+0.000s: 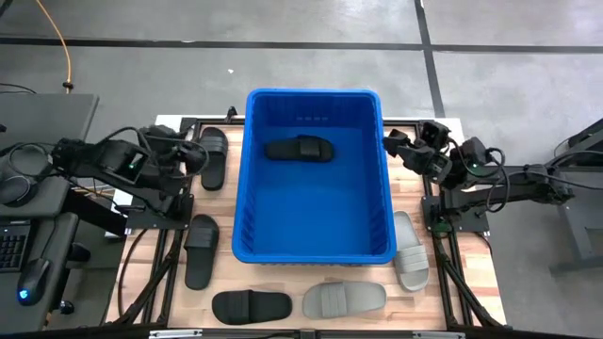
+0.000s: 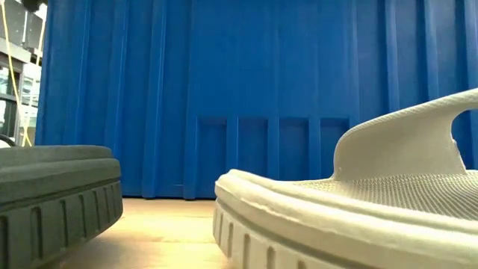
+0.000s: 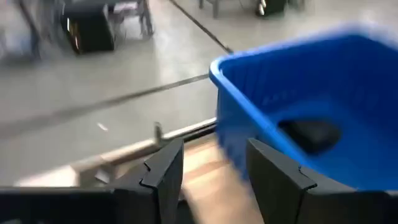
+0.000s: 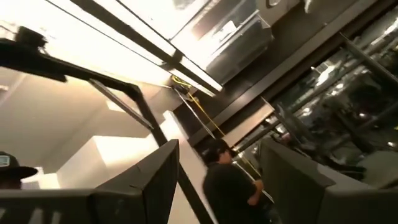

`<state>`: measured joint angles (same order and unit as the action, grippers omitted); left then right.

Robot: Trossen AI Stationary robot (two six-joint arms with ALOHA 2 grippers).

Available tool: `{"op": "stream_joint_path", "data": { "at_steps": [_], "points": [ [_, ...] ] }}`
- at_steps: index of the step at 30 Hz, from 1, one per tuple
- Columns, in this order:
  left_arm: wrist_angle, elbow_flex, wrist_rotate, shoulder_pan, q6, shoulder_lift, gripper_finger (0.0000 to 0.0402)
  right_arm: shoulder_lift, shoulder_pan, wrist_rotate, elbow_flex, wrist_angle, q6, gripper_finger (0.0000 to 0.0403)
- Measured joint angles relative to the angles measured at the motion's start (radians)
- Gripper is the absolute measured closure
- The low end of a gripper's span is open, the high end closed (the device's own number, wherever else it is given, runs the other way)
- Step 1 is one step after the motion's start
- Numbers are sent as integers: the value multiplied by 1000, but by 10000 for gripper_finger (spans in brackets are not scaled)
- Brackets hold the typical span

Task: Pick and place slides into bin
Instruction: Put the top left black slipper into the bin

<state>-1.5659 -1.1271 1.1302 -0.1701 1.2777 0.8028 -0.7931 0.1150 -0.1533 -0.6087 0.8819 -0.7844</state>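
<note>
The blue bin (image 1: 314, 179) stands mid-table with one black slide (image 1: 300, 150) lying sole down on its floor near the far end; it also shows in the left wrist view (image 3: 310, 134). Another black slide (image 1: 214, 157) lies flat on the table left of the bin. My left gripper (image 1: 193, 155) is beside that slide, open and empty (image 3: 214, 177), pointing at the bin's far left corner (image 3: 217, 68). My right gripper (image 1: 398, 146) is by the bin's far right rim, open and empty (image 4: 217, 180), tipped up toward the ceiling.
Two black slides (image 1: 202, 250) (image 1: 251, 306) and two grey slides (image 1: 344, 299) (image 1: 408, 250) lie flat around the bin's near end. In the low view a grey slide (image 2: 358, 209) and a dark one (image 2: 52, 194) lie before the bin wall (image 2: 224, 90). A person (image 4: 227, 180) shows beyond the right gripper.
</note>
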Motion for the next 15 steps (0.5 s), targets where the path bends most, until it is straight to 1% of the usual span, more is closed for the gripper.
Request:
{"op": "stream_joint_path", "data": {
  "at_steps": [1, 3, 6, 7, 10, 12, 15],
  "points": [
    [-2, 14, -5, 0, 65, -9, 240, 2, 0, -17, -4, -1, -1, 190],
    [0, 41, -17, 0, 146, -15, 240, 5, 0, -39, -12, 0, -3, 191],
    [-2, 113, -38, 0, 294, -33, 240, 10, 0, -66, -19, 1, -3, 191],
    [-2, 138, -38, 1, 359, -41, 240, 10, 0, -75, -19, 5, -3, 190],
    [10, 220, -38, 0, 620, -87, 240, 16, 0, -86, -19, -1, -15, 190],
    [67, 282, -23, 0, 755, -119, 240, 17, 0, -90, -19, -1, -19, 192],
    [183, 369, -14, 0, 794, -169, 241, 17, 0, -146, -19, -1, -28, 191]
  ]
}}
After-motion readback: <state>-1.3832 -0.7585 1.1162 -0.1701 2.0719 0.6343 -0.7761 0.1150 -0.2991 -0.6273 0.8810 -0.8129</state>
